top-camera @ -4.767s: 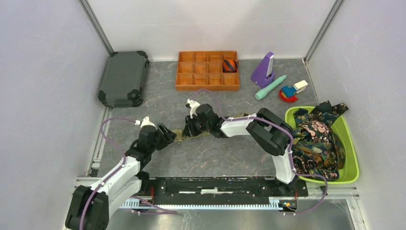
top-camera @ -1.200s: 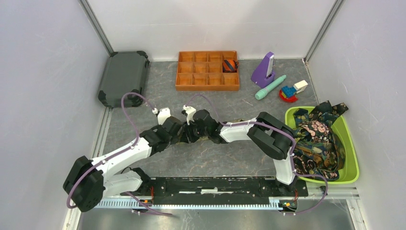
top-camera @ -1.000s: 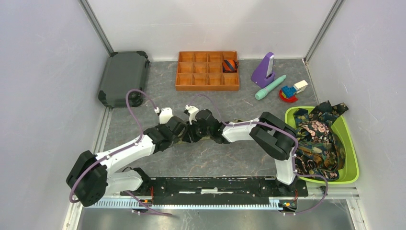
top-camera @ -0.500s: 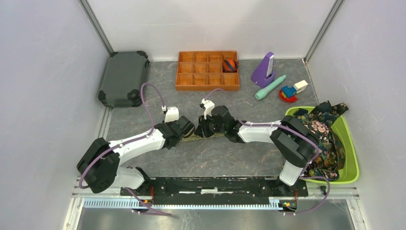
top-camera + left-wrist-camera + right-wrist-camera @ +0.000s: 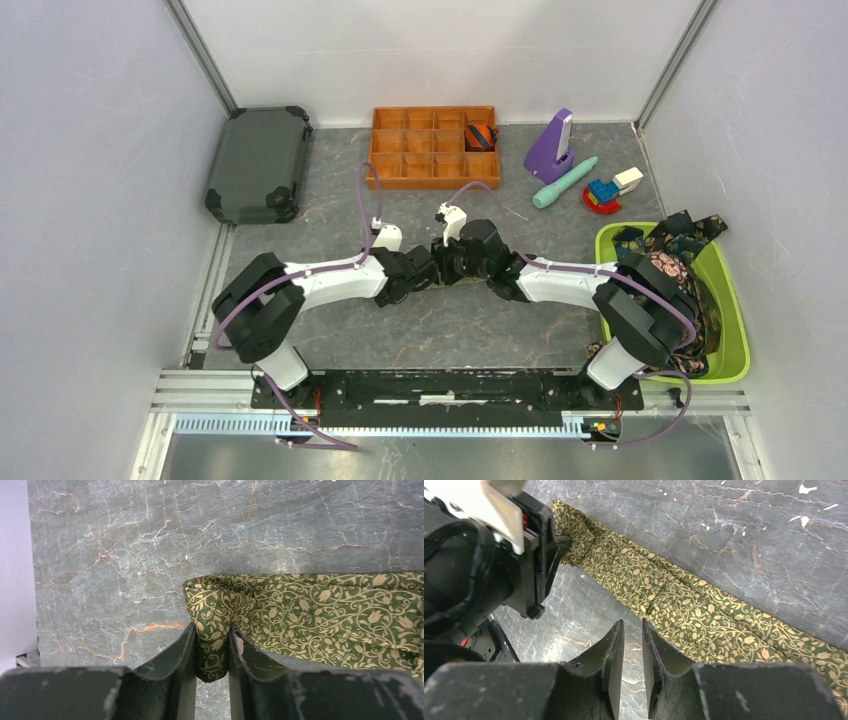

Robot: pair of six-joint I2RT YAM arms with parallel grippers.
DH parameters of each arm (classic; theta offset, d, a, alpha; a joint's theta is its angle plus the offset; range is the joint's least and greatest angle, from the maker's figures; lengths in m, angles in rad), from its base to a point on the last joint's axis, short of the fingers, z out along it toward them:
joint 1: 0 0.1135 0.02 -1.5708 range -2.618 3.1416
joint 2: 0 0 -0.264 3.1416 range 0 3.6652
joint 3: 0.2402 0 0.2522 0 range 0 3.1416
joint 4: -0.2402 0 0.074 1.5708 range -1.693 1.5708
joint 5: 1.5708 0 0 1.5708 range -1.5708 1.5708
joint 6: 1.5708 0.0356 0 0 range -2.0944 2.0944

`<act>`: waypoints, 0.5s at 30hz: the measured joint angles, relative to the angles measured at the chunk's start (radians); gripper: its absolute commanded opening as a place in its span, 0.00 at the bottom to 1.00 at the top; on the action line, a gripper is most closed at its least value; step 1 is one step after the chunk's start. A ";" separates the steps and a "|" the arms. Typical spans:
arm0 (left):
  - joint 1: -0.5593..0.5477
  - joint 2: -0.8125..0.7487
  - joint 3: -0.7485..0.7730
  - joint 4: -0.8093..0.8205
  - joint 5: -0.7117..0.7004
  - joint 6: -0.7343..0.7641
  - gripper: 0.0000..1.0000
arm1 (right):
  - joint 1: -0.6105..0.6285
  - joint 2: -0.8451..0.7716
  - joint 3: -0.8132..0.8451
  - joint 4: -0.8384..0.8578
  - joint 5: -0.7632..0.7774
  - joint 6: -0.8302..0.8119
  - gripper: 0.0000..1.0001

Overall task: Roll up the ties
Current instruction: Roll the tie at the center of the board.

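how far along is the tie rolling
Done: one striped tie sits rolled in the tray. In hand: the left hand pinches the folded end of the green tie; the right hand hovers empty over it. Left: rolling it, plus the pile of ties in the bin.

One olive tie, one striped tie, one tray, one case, one bin, one stick.

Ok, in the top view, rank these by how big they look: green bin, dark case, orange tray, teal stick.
1. green bin
2. dark case and orange tray: they look about alike, so I won't rank one over the other
3. teal stick, clearly the smallest
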 measured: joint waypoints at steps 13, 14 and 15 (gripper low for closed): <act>-0.066 0.167 0.113 -0.065 -0.025 -0.012 0.13 | -0.048 -0.089 -0.049 -0.032 0.019 -0.019 0.28; -0.068 0.175 0.117 -0.064 -0.024 -0.012 0.15 | -0.052 -0.095 -0.055 -0.036 0.019 -0.020 0.28; -0.070 0.182 0.119 -0.064 -0.024 -0.012 0.18 | -0.055 -0.101 -0.061 -0.039 0.020 -0.022 0.28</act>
